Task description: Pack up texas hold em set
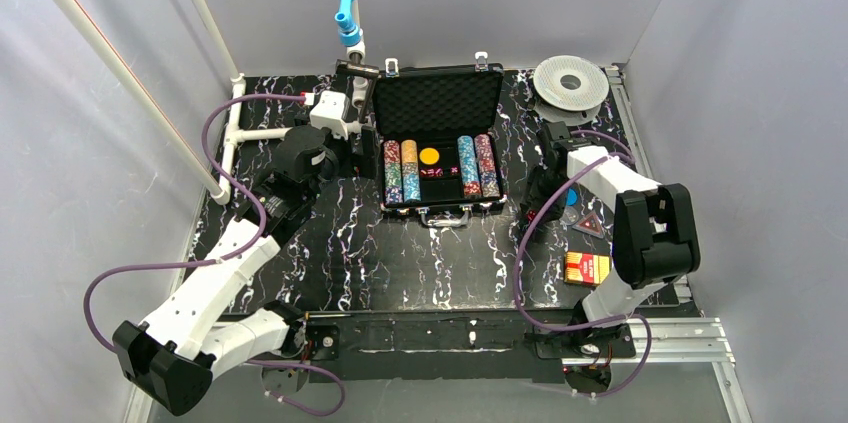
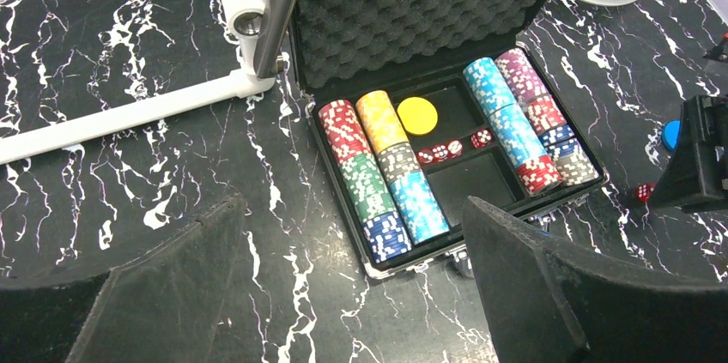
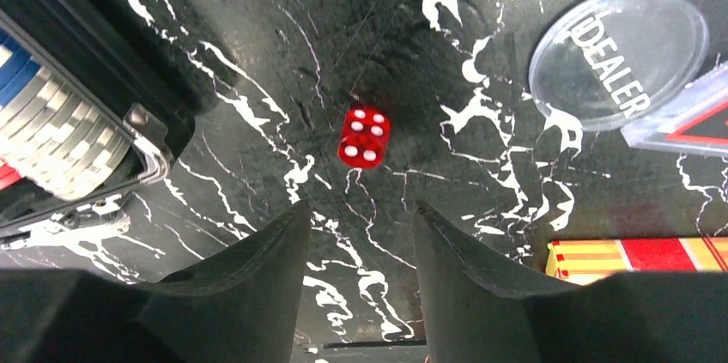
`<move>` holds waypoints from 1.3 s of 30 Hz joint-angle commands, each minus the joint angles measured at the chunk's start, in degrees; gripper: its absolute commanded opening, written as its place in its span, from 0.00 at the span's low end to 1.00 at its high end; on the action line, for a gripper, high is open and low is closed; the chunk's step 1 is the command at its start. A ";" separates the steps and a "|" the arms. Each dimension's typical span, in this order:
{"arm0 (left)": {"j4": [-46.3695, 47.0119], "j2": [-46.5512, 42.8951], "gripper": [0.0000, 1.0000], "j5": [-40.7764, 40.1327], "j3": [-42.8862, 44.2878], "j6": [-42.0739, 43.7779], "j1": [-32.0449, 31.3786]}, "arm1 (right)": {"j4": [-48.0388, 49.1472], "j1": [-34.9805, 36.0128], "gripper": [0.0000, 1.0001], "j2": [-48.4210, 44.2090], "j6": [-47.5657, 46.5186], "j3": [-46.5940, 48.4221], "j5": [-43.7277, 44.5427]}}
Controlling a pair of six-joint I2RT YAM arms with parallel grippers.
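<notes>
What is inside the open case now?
The case holds two chip rows each side, a yellow disc and red dice in the middle. Whatever lies under the chip rows is covered.

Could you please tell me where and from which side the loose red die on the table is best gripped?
Pinch the red die across two opposite side faces, coming straight down. It is a small cube lying flat on the table, four pips up, clear of the case and the dealer button, so the right tool can straddle it.
</notes>
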 commanded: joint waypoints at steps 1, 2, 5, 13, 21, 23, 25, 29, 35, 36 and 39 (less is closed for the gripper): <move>-0.48 0.06 1.00 0.48 2.16 -0.29 -0.23 | 2.17 0.34 0.53 2.15 -0.23 2.60 1.38; -0.48 0.04 1.00 0.56 2.16 -0.32 -0.24 | 2.32 0.34 0.51 2.69 -0.23 2.84 1.45; -0.48 0.01 1.00 0.57 2.07 -0.32 -0.24 | 2.21 0.34 0.46 3.72 -0.17 3.69 2.43; -0.46 0.14 1.00 0.74 2.14 -0.29 -0.24 | 2.10 0.33 0.41 4.95 -0.12 4.35 4.57; -0.49 0.21 0.99 0.74 2.14 -0.27 -0.24 | 2.18 0.32 0.37 6.38 -0.21 5.18 4.73; -0.53 0.26 0.99 0.74 2.14 -0.30 -0.24 | 2.27 0.34 0.37 6.64 -0.11 5.11 4.72; -0.48 0.28 1.00 0.74 2.08 -0.28 -0.23 | 2.34 0.34 0.35 6.74 -0.04 4.94 4.67; -0.48 0.34 1.00 0.91 2.17 -0.32 -0.24 | 2.59 0.43 0.33 6.36 0.17 4.43 4.54; -0.59 0.40 0.99 0.93 2.16 -0.28 -0.24 | 2.47 0.68 0.29 6.48 0.19 4.26 4.88; -0.57 0.33 1.00 0.92 2.14 -0.28 -0.24 | 2.47 0.76 0.27 6.58 0.13 4.30 4.97; -0.57 0.08 0.99 0.74 2.15 -0.30 -0.22 | 2.27 0.95 0.18 6.87 -0.06 4.50 5.19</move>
